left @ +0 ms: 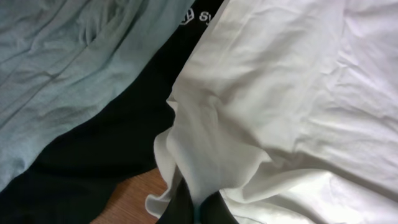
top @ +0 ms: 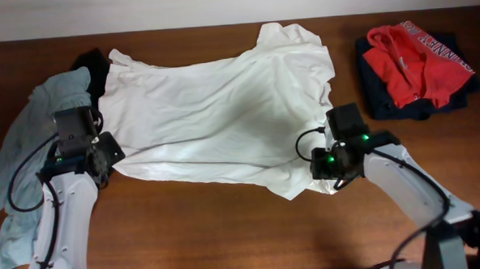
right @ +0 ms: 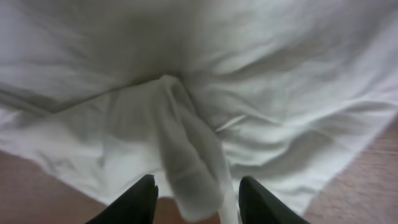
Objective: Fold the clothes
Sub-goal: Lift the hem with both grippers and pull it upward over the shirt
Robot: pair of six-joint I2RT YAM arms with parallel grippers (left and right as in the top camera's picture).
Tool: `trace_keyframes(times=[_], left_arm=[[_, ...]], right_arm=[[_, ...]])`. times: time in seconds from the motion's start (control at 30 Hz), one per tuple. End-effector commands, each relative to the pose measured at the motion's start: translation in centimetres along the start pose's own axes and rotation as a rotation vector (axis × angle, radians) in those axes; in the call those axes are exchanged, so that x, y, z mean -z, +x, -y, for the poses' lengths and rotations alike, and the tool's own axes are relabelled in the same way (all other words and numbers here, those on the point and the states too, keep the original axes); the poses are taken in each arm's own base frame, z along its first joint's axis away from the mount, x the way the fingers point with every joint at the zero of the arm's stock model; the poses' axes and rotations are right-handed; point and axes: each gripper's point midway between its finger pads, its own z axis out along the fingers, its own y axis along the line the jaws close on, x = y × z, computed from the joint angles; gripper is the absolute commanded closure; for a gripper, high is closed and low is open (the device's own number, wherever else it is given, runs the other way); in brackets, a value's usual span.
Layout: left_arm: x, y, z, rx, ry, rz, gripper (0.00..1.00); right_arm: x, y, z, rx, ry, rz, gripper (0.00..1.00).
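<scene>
A white T-shirt [top: 223, 111] lies spread across the middle of the wooden table, wrinkled. My left gripper [top: 109, 153] is at its left edge; in the left wrist view the gripper [left: 199, 213] is shut on a pinched fold of the white shirt [left: 280, 93]. My right gripper [top: 321, 162] is at the shirt's right lower corner. In the right wrist view it [right: 199, 199] is open, its two fingers either side of a raised roll of the white shirt [right: 186, 149].
A pale blue-grey garment [top: 26, 152] and a black garment [top: 95, 64] lie at the left, the black one partly under the shirt; both show in the left wrist view [left: 68, 56], [left: 93, 162]. A red hoodie [top: 415, 62] lies on a folded navy garment [top: 384, 100] at the back right.
</scene>
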Motion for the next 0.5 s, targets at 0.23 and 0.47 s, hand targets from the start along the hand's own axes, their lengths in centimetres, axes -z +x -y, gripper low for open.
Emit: trace_keyframes(times=[0.23, 0.47], left_arm=[[-1.0, 0.4, -0.1, -0.021, -0.021, -0.038, 0.99], [-0.8, 1.6, 0.0, -0.063, -0.024, -0.082, 0.99]], right_arm=[[-1.4, -0.5, -0.1, 0.007, -0.017, -0.004, 0.95], [-0.1, -1.0, -0.4, 0.026, -0.015, 0.005, 0.96]])
